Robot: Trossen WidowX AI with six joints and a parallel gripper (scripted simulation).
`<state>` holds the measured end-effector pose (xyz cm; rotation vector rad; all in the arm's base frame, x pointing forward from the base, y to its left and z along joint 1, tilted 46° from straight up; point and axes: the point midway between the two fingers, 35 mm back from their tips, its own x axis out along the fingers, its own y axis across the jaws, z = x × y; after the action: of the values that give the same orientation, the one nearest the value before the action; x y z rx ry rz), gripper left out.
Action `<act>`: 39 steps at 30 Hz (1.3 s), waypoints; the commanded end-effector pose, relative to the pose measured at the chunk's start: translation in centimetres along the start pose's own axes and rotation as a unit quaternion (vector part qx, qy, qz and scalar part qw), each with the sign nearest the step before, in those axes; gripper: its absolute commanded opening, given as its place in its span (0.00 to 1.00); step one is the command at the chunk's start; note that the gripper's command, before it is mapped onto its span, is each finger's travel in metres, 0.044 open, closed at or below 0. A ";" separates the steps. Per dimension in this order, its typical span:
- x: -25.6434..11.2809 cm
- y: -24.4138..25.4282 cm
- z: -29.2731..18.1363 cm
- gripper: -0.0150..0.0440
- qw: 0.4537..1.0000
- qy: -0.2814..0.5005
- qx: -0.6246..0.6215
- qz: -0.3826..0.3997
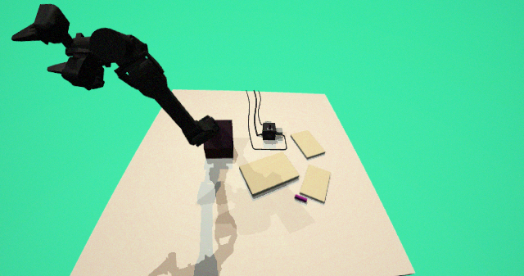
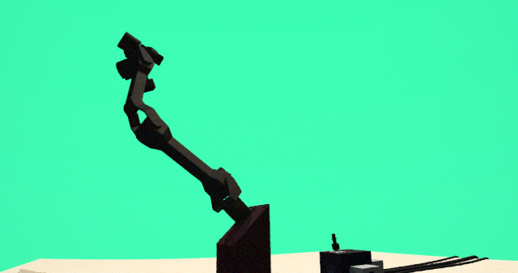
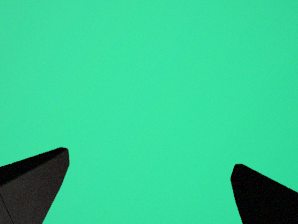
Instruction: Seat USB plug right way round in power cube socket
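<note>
The power cube point(image 1: 268, 136) point(image 2: 344, 262) stands towards the back of the table. The USB plug point(image 2: 334, 241) point(image 1: 269, 127) stands up from its top, leaning slightly in the exterior view. Its depth in the socket and which way round it is are too small to tell. My gripper point(image 1: 30, 54) point(image 3: 152, 167) is wide open and empty. It is high up at the upper left in the top view, far from the cube and plug. The wrist view shows only the two fingertips against the green background.
The arm's dark base block point(image 1: 225, 145) point(image 2: 251, 249) is left of the cube. Thin dark cables point(image 1: 250, 120) point(image 2: 429, 262) run from the cube to the back edge. Three flat tan slabs point(image 1: 269, 174) point(image 1: 308, 144) point(image 1: 315, 183) and a small purple piece point(image 1: 300, 198) lie nearer the front.
</note>
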<state>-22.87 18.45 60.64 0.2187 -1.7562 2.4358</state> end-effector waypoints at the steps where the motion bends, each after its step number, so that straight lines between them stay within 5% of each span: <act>1: -1.4 0.3 -7.6 1.00 0.986 0.101 0.130 -0.030; 7: -4.5 1.0 -14.7 1.00 0.941 0.202 0.257 -0.089; 16: -14.2 3.4 -26.1 1.00 0.791 0.354 0.444 -0.226; 28: -29.3 9.5 -35.0 1.00 0.504 0.450 0.601 -0.428; 39: -44.8 17.8 -36.5 1.00 0.177 0.443 0.624 -0.619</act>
<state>12.07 47.66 28.36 0.0604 0.9100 1.3302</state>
